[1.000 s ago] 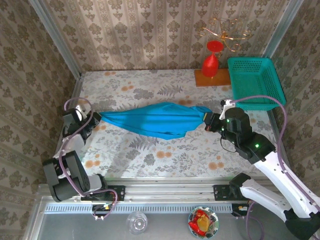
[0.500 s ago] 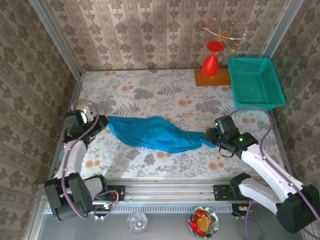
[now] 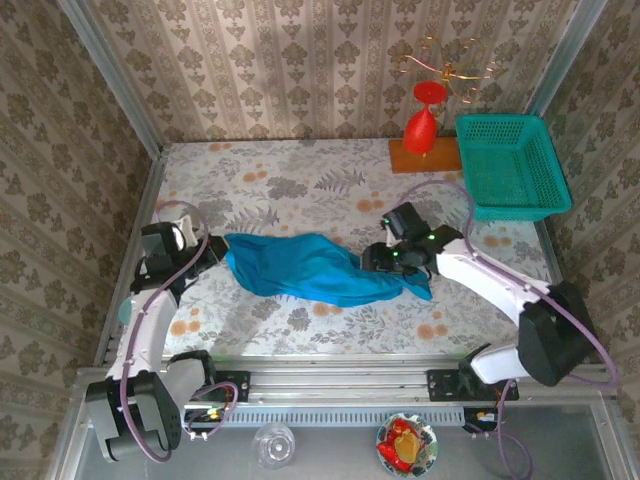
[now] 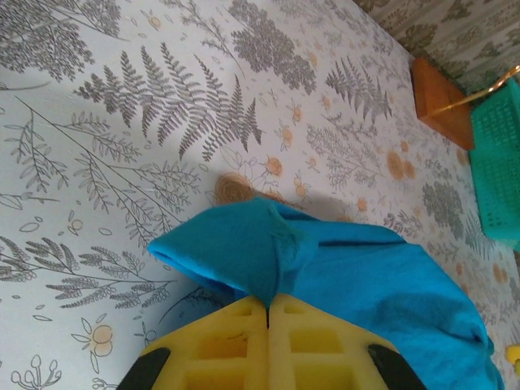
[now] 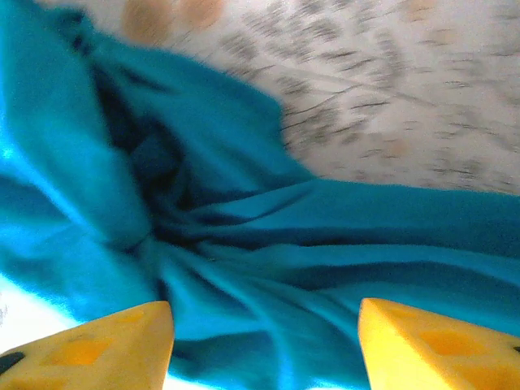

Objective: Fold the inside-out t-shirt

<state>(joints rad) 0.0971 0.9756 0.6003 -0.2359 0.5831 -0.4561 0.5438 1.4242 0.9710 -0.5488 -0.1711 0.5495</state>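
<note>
Stretched taut a second ago, the inside-out t-shirt [image 3: 300, 268] now lies slack and bunched on the table [image 3: 300, 175], left of centre. The left gripper [image 4: 268, 302] stays pinched on its left end; the right gripper [image 3: 374, 258] has moved left, jaws apart over its right end.

Blurred table [image 5: 390, 97]; t-shirt [image 5: 244, 244] cropped at frame edges.

2 white arms [image 3: 492, 284], purple cables [image 3: 446, 186]
</note>
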